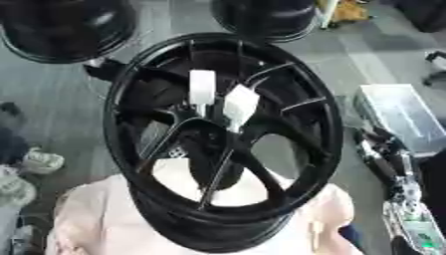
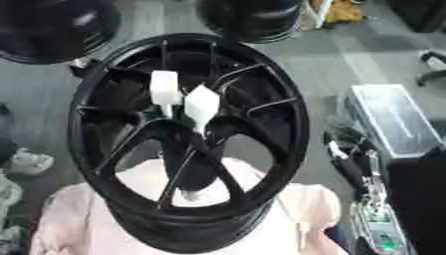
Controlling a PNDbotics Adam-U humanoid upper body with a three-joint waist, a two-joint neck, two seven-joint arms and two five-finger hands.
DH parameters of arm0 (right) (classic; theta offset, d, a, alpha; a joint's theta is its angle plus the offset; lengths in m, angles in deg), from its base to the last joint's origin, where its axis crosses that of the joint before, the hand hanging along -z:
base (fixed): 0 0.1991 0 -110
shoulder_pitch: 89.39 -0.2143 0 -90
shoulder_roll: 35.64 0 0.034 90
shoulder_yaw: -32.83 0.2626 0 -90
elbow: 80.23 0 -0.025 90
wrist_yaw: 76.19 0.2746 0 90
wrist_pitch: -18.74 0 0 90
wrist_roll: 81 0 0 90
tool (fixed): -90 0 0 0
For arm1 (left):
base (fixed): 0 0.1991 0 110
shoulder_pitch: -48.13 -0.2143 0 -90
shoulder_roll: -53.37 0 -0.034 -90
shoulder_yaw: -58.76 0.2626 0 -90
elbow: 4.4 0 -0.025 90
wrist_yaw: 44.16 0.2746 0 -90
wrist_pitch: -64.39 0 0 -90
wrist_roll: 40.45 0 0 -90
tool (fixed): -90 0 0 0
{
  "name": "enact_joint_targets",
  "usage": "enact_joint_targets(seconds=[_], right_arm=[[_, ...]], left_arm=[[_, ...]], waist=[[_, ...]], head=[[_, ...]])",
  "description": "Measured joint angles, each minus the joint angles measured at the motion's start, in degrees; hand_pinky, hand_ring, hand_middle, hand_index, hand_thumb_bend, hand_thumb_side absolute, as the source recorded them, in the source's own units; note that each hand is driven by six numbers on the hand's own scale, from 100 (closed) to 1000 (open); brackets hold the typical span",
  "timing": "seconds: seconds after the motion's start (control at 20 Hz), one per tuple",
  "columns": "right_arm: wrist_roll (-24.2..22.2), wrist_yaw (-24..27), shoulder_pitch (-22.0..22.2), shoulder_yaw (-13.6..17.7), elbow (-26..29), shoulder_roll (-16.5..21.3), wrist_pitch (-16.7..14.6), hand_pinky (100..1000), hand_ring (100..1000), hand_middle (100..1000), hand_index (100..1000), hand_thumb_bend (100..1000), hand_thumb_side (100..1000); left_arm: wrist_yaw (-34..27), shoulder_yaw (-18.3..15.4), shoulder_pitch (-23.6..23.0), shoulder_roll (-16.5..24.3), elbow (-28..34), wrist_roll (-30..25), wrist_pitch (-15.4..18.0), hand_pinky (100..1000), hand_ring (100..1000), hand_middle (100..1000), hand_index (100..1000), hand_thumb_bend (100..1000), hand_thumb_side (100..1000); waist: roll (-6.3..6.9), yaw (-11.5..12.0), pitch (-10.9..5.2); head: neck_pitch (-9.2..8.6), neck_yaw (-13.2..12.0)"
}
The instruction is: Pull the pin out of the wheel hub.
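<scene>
- Here, a black spoked wheel hub (image 1: 222, 139) stands tilted on a pale pink cloth (image 1: 96, 219).
- Two white pins (image 1: 202, 87) (image 1: 240, 105) stick in its centre.
- One gripper shows at the lower right.

Both views are taken from the head-mounted stereo pair, directed steeply downward and set close to a black wheel hub (image 1: 222, 139), which fills the middle of each frame. Nearly the same field is shared: the hub, the grey floor (image 1: 69, 99) and the pink cloth (image 2: 287, 219) beneath, displaced slightly sideways between views.
</scene>
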State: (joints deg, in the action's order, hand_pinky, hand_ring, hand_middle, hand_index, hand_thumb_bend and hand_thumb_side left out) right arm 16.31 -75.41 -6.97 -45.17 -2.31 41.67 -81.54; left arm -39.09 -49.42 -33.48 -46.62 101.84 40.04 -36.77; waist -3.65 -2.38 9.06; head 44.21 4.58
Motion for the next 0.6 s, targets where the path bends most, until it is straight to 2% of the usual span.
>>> enact_joint_targets(seconds=[0.35, 0.5, 0.6], right_arm=[[0.0, 0.0, 0.0, 0.0, 0.0, 0.0, 0.0, 653, 561, 692, 820, 410, 366], [0.0, 0.0, 0.0, 0.0, 0.0, 0.0, 0.0, 653, 561, 691, 820, 411, 366], [-0.1, -0.1, 0.0, 0.0, 0.0, 0.0, 0.1, 653, 561, 691, 820, 411, 366]], left_arm=[[0.0, 0.4, 0.4, 1.8, 0.1, 0.0, 0.7, 723, 726, 632, 687, 310, 665], [-0.1, 1.3, 1.4, 5.2, 0.0, -0.3, 1.9, 725, 730, 639, 694, 319, 639], [-0.5, 2.6, 2.8, 9.5, -0.5, -0.9, 3.5, 729, 733, 646, 703, 326, 622]], waist=[[0.05, -0.3, -0.08], [0.35, -0.4, -0.18], [0.68, -0.5, -0.24]], head=[[0.00, 0.0], [0.00, 0.0], [0.00, 0.1]])
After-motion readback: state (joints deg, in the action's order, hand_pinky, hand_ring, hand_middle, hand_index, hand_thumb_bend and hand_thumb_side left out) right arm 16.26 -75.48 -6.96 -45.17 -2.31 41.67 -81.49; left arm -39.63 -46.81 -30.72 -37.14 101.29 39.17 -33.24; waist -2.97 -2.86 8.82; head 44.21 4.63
